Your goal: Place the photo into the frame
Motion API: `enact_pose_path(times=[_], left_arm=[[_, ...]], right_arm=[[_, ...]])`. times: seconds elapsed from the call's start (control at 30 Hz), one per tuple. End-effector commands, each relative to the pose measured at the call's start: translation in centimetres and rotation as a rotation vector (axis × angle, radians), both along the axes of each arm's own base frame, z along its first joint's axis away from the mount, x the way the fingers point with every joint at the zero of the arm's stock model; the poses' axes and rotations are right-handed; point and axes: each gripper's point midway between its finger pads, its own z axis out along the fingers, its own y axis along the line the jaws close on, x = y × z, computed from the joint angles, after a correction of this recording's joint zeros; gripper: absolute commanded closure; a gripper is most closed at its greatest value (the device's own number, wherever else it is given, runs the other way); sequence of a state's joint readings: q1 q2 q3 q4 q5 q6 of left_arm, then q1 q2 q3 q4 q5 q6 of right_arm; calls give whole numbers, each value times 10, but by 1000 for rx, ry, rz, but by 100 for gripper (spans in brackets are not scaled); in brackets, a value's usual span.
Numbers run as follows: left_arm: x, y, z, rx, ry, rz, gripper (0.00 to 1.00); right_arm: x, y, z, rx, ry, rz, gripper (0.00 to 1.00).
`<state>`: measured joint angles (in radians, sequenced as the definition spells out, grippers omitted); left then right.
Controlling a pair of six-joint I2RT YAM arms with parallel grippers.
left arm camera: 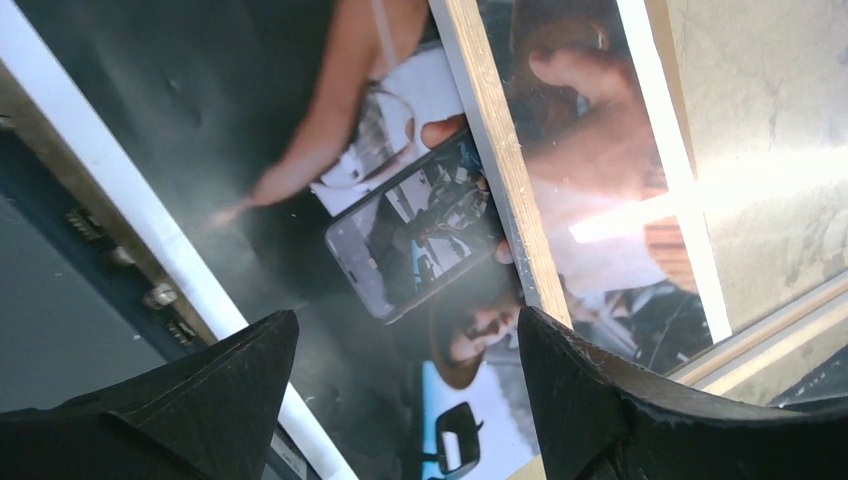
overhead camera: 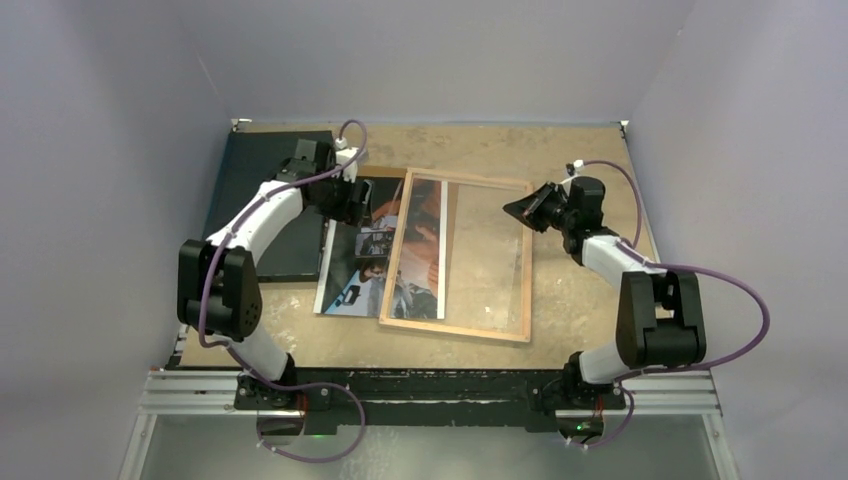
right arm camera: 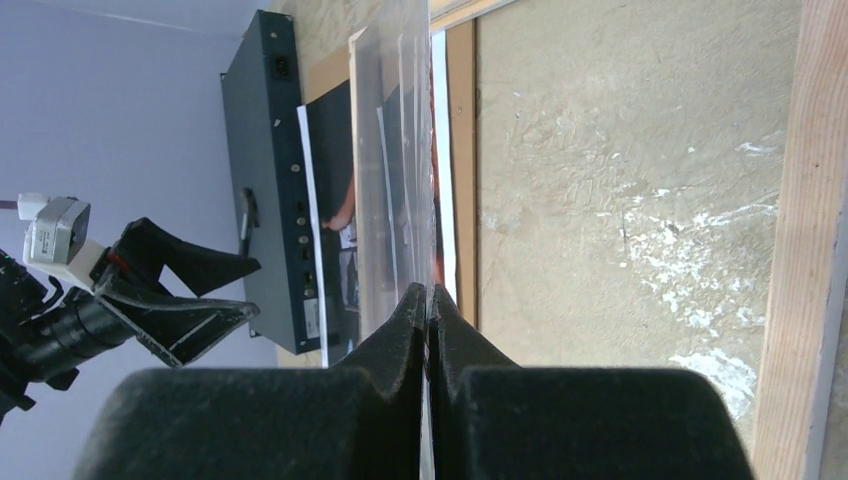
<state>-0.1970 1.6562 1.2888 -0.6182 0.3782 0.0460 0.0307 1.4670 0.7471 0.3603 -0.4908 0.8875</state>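
The photo point(overhead camera: 350, 270) lies face up on the table, its right part under the frame point(overhead camera: 455, 330). The frame lies flat with its wooden back rails up. My left gripper point(overhead camera: 352, 205) hovers over the photo's far left corner, open, nothing between its fingers. In the left wrist view the photo point(left arm camera: 400, 240) fills the gap between the jaws, and the right fingertip point(left arm camera: 535, 335) sits by the frame's left rail point(left arm camera: 500, 160). My right gripper point(right arm camera: 428, 300) is shut on a thin clear sheet point(right arm camera: 395, 150) that stands on edge above the frame's right rail point(right arm camera: 800, 250).
A dark box with ports along its side lies at the table's far left, beside the photo. The arms' mounting rail point(overhead camera: 430, 390) runs along the near edge. Grey walls enclose the table on three sides.
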Motion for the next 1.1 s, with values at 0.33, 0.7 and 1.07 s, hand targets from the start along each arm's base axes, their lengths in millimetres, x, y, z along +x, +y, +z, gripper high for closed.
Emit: enact_pose_path(times=[0.33, 0.7, 1.07], left_arm=[[-2, -37, -28, 5, 10, -82, 34], [2, -48, -55, 31, 8, -107, 45], [5, -61, -77, 28, 31, -121, 67]], right_arm=[[7, -12, -16, -3, -39, 69, 100], [8, -14, -31, 9, -19, 87, 100], [6, -11, -43, 15, 9, 131, 100]])
